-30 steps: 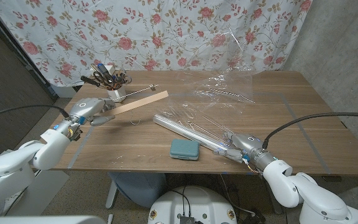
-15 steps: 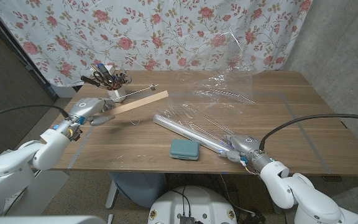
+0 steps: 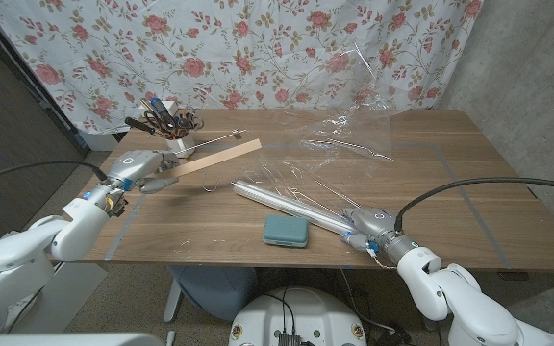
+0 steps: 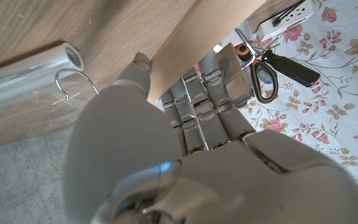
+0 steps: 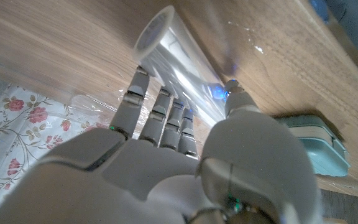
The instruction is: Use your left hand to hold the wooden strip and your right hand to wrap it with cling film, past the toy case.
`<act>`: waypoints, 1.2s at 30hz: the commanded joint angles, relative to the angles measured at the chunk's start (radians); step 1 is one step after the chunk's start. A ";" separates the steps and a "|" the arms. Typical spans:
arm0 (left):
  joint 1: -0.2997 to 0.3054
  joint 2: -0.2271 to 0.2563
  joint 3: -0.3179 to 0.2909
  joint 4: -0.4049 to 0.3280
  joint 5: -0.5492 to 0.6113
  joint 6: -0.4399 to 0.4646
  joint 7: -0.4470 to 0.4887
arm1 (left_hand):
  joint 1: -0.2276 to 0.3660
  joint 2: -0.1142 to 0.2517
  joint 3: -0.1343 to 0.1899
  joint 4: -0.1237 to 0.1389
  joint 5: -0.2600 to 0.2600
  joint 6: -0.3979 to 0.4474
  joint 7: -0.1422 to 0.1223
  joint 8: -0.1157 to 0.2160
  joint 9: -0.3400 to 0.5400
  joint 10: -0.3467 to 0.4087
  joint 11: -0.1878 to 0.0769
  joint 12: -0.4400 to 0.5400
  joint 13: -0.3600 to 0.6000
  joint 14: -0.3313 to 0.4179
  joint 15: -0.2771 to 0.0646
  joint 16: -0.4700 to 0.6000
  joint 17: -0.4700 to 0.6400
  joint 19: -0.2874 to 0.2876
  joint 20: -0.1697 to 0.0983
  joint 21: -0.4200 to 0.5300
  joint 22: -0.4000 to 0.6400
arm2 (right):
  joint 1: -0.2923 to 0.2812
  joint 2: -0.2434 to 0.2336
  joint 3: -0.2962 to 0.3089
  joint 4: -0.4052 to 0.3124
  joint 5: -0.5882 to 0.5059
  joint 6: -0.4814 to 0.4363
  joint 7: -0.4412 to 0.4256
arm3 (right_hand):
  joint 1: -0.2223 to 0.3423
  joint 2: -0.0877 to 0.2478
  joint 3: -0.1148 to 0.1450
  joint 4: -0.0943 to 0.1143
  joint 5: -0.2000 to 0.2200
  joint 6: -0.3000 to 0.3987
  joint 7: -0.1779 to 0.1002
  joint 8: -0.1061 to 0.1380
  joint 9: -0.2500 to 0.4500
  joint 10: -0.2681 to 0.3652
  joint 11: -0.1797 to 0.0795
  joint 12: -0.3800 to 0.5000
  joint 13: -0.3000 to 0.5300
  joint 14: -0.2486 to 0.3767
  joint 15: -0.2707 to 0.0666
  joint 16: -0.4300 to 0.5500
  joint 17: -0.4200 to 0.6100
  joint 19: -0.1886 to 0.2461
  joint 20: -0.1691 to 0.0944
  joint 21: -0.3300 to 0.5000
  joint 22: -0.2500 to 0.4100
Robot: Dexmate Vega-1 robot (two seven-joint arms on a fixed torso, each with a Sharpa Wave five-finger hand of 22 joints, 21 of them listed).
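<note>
A long wooden strip point(image 3: 217, 158) hangs above the table's left side, tilted up toward the back. My left hand point(image 3: 138, 171) grips its near end; in the left wrist view the fingers point(image 4: 204, 106) curl around the strip point(image 4: 216, 31). The cling film roll point(image 3: 277, 200) lies slantwise on the table, and my right hand point(image 3: 366, 228) grips its near right end. In the right wrist view the fingers point(image 5: 157, 109) and thumb close on the roll point(image 5: 173, 43). A teal toy case point(image 3: 285, 231) lies just in front of the roll, also teal in the right wrist view point(image 5: 319, 152).
Loose clear film point(image 3: 354, 130) trails from the roll over the table's back middle and rises toward the flowered curtain. A white holder with scissors and tools point(image 3: 173, 125) stands at the back left, close behind the strip. The table's front edge point(image 3: 210, 258) is near my right hand.
My right hand and arm have shifted a little to the left and nearer, and the roll has slid slightly left with it. The left hand and strip have stayed put.
</note>
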 commanded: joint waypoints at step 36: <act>0.032 -0.007 -0.003 0.001 -0.010 0.009 0.028 | 0.007 0.007 0.087 -0.002 0.006 0.096 -0.089 0.054 0.000 0.077 -0.078 0.016 -0.001 0.143 -0.132 -0.003 0.004 -0.007 -0.002 0.013 0.002 | 0.033 0.169 -0.052 0.147 -0.166 0.005 0.132 | 0.178 -0.018 -0.020 0.023 0.147 0.253 0.025 0.161 0.180 0.143 -0.003 0.420 0.393 0.327 -0.177 0.277 0.478 0.277 -0.227 0.185 0.051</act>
